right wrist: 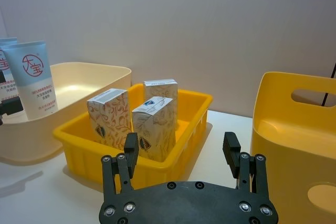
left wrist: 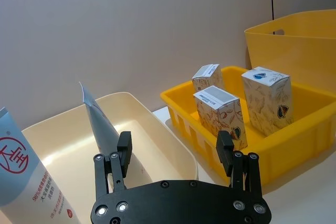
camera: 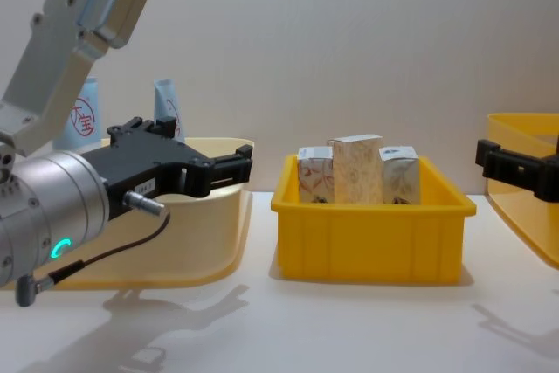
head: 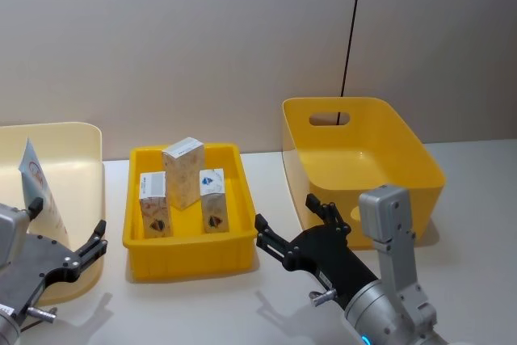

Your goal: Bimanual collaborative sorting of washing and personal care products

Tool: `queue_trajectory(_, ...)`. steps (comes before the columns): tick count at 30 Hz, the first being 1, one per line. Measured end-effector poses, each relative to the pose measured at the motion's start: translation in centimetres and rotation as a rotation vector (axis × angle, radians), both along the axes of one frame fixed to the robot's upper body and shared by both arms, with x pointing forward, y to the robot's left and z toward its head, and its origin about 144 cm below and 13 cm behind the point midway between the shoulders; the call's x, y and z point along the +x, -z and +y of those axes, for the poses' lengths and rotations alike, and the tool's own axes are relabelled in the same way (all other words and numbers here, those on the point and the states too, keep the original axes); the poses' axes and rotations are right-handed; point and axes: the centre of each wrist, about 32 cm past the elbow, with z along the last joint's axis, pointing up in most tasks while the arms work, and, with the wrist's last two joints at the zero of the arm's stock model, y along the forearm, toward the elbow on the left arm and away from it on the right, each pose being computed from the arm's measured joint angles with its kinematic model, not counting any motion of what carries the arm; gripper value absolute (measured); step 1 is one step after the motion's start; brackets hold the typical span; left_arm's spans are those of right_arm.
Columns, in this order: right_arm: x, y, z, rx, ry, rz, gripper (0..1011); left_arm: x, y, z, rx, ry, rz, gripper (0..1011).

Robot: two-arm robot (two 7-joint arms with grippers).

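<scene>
Your left gripper (head: 95, 241) hovers at 8 o'clock by rim of cream bin (head: 81, 163) holding tubes (head: 34, 177). Right gripper (head: 287, 212) at 5, near gap btwn yellow tray (head: 190, 258) and deep bin (head: 367, 159). Both claws apart, empty; cartons (head: 183, 169) stand in tray.

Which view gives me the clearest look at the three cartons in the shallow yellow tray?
The head view: from above it shows all three cartons and where each stands in the yellow tray. Both wrist views see them from the side, partly overlapping. The chest view hides their lower parts behind the tray wall.
</scene>
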Motion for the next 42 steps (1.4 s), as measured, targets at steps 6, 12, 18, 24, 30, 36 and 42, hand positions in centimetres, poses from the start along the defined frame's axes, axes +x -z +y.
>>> queue_trajectory(6,0.0,0.0,0.0,0.000,0.000,0.000,1001,0.0,-0.1,0.1,-0.001,-0.004,0.002,1003)
queue_trajectory(12,0.0,0.0,0.0,0.000,0.000,0.000,1001,0.2,-0.3,0.3,-0.011,-0.019,0.021,1003)
queue_trajectory(18,0.0,0.0,0.0,0.000,0.000,0.000,1001,0.5,-0.7,0.6,-0.039,-0.045,0.052,1003)
queue_trajectory(24,0.0,0.0,0.0,0.000,0.000,0.000,1001,0.9,-0.9,1.0,-0.068,-0.069,0.081,1003)
queue_trajectory(30,0.0,0.0,0.0,0.000,0.000,0.000,1001,1.7,-1.1,1.5,-0.098,-0.091,0.115,1003)
queue_trajectory(36,0.0,0.0,0.0,0.000,0.000,0.000,1001,2.6,-1.4,1.9,-0.122,-0.104,0.146,1004)
queue_trajectory(42,0.0,0.0,0.0,0.000,0.000,0.000,1001,3.8,-1.5,2.3,-0.155,-0.111,0.185,1003)
